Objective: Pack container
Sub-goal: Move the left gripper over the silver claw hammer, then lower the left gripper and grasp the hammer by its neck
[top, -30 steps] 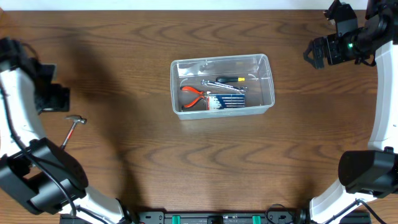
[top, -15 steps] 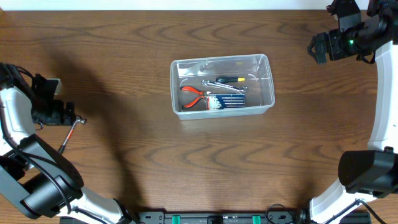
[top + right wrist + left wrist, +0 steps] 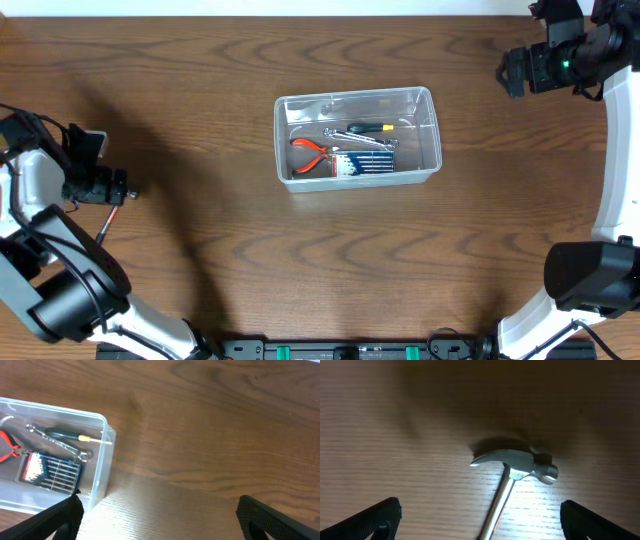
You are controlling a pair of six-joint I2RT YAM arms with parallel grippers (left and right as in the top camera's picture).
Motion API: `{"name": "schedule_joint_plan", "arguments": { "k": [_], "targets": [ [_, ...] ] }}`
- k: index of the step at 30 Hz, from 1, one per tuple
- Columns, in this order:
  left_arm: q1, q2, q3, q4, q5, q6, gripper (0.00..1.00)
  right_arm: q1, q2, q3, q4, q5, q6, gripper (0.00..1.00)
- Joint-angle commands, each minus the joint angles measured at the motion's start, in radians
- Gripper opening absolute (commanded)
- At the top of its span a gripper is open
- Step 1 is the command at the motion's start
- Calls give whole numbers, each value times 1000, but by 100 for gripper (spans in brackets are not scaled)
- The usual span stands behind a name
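Container [image 3: 357,96] sits mid-table w/ tools [image 3: 345,150] inside; looks light, stiff, slick plastic, best taken by thick rim. Left gripper [image 3: 480,517] spread wide over hammer [image 3: 512,462] head, empty; right gripper [image 3: 157,515] wide too, empty, off at back-right.

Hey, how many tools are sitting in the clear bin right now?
4: red-handled pliers at the left, a wrench and a screwdriver toward the back, and a blue bit set in front. More could hide underneath.

Clear container [image 3: 358,96], red-handled pliers [image 3: 312,150], silver hammer [image 3: 512,462]
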Motion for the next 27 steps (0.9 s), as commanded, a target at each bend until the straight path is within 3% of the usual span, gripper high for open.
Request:
{"name": "schedule_joint_plan", "arguments": {
  "k": [1, 22, 27],
  "targets": [
    [-16, 55, -1, 0, 14, 10, 100, 1, 9, 1, 0, -2, 47, 99],
    [-29, 150, -2, 3, -53, 10, 99, 1, 9, 1, -19, 3, 83, 99],
    [-30, 150, -2, 1, -53, 10, 89, 1, 9, 1, -18, 3, 83, 99]
  ]
}}
